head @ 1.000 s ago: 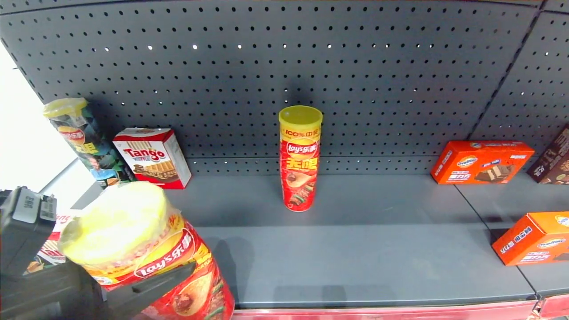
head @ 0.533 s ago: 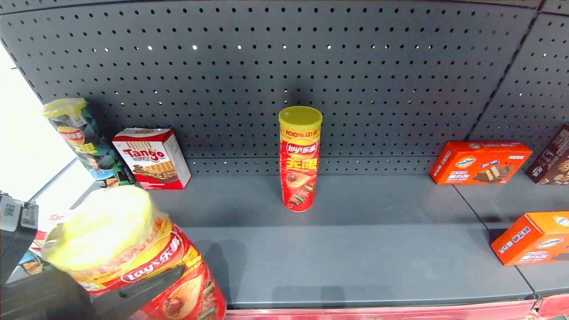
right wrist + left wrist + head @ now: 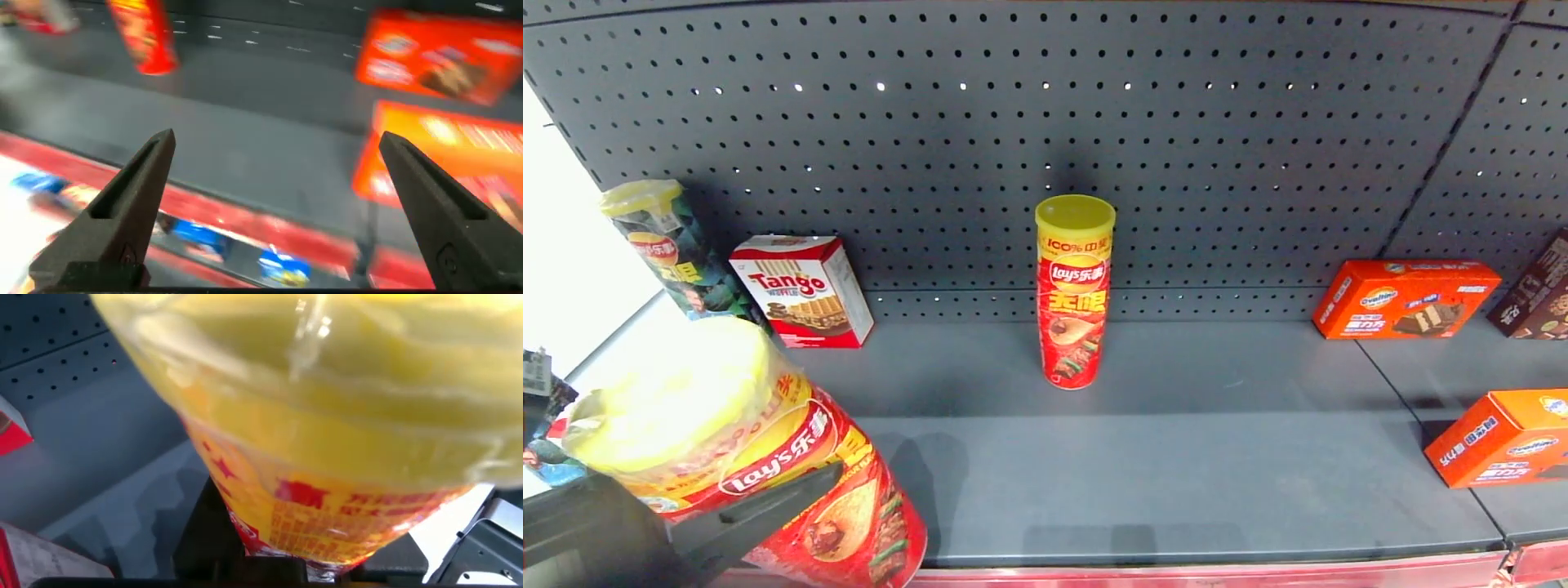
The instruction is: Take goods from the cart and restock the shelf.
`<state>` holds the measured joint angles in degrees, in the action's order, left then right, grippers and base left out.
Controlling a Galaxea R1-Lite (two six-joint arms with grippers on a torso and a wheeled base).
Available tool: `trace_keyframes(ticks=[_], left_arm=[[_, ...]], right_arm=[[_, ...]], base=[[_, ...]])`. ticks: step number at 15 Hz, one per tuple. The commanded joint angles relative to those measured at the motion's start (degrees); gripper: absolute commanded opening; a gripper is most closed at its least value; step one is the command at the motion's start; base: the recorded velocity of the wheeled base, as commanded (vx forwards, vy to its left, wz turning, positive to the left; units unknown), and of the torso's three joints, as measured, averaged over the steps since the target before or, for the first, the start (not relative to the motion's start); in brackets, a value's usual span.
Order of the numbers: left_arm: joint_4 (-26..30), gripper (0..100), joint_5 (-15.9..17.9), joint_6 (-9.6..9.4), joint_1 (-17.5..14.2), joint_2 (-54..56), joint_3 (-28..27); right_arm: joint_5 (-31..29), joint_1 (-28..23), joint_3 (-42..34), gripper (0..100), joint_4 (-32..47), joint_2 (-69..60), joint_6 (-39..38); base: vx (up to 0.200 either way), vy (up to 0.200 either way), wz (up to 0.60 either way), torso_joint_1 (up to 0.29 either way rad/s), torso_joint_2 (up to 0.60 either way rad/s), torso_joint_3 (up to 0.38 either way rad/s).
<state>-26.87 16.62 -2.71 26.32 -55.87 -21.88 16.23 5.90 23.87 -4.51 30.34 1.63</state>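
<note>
- The left gripper remained clamped around a red crisp can with a yellow lid, one dark finger lying across the label. Seen from the wrist, the can sat close against the camera.
- Over the last second the held can slid to the robot's left and a little higher at the front left corner of the shelf, leaning with its lid to the left. Whether its base touched the shelf's front edge could not be told.
- Nothing on the shelf moved. The matching can stood upright at the back, mid-shelf, with the wafer box and a dark green can at the far left.
- The right gripper hung with its fingers spread wide and nothing between them, in front of the shelf near the orange boxes.
- The drift carried the can away from its twin rather than towards it, so the restock looked unfinished. The bare stretch between the wafer box and the standing can seemed the likeliest landing spot.
</note>
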Motion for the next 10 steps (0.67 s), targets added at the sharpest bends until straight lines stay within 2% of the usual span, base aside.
trace_keyframes(ticks=[1,5,7,10], left_arm=[[0.06,0,0.08,0.07,-0.04,-0.20,-0.09],[0.24,0,0.08,0.07,0.05,-0.29,-0.27],[0.15,0,0.08,0.07,-0.04,-0.38,-0.35],[0.24,0,0.08,0.07,-0.04,-0.38,-0.35]], right_arm=[[0.83,6.76,5.31,100,-3.49,13.95,0.48],[-1.46,7.81,9.27,100,-14.30,26.96,0.56],[-4.45,10.62,9.79,100,-14.56,29.60,0.74],[-4.01,12.21,9.35,100,-15.00,31.27,0.83]], base=[[0.000,0.000,0.00,0.000,0.00,0.000],[0.000,0.000,0.00,0.000,0.00,0.000],[0.000,0.000,0.00,0.000,0.00,0.000],[0.000,0.000,0.00,0.000,0.00,0.000]])
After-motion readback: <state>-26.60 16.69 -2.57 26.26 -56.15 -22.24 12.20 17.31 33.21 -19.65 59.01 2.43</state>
